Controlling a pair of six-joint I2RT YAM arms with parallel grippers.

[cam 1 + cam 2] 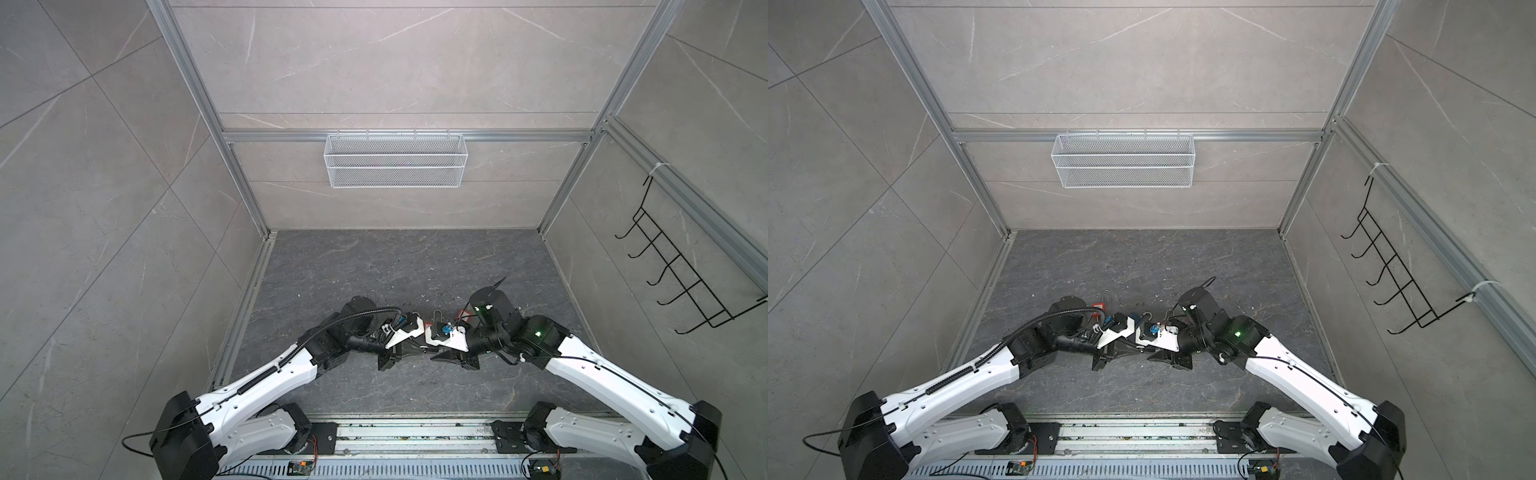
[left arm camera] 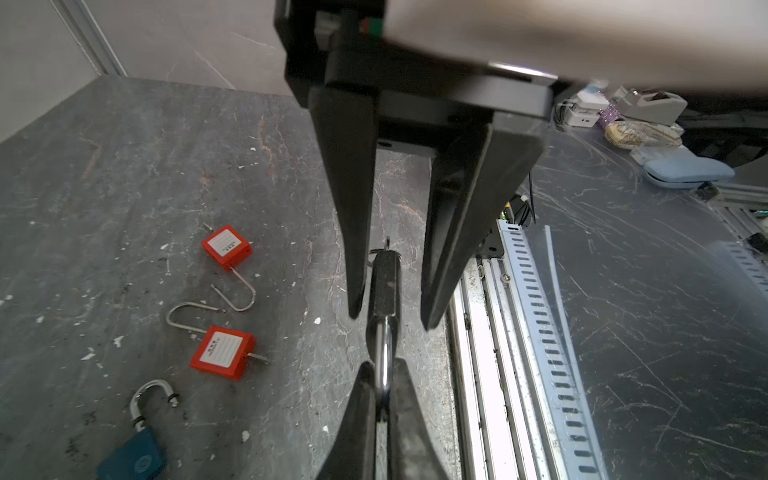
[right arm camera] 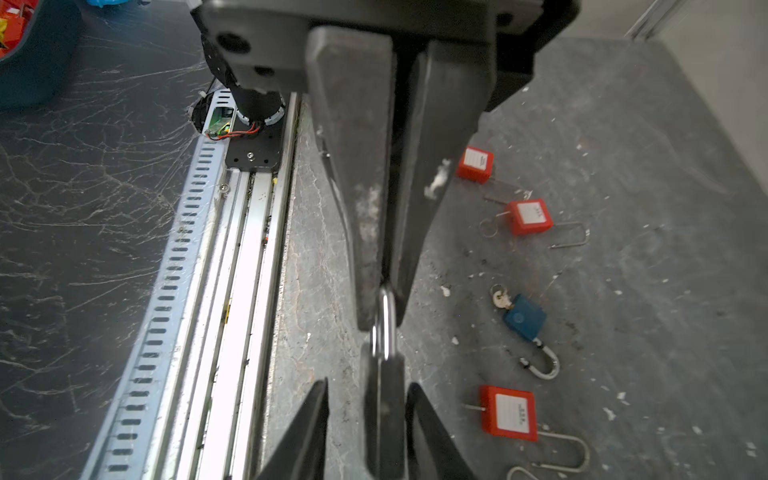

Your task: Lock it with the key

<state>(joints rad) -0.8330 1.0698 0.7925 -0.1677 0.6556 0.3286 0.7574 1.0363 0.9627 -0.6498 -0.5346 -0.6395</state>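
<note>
A black padlock hangs in the air between my two grippers, just above the dark floor. My left gripper is shut on its silver shackle. My right gripper is open, with one finger on either side of the lock's body and a gap showing on each side. A small metal key head with a wire ring sticks out of the body's far end. In both top views the two grippers meet tip to tip near the front middle of the floor, the left gripper facing the right gripper.
Red padlocks and a blue padlock lie open on the floor behind the grippers. A further red padlock lies close by. An aluminium rail runs along the front edge. On the walls hang a white wire basket and a black hook rack.
</note>
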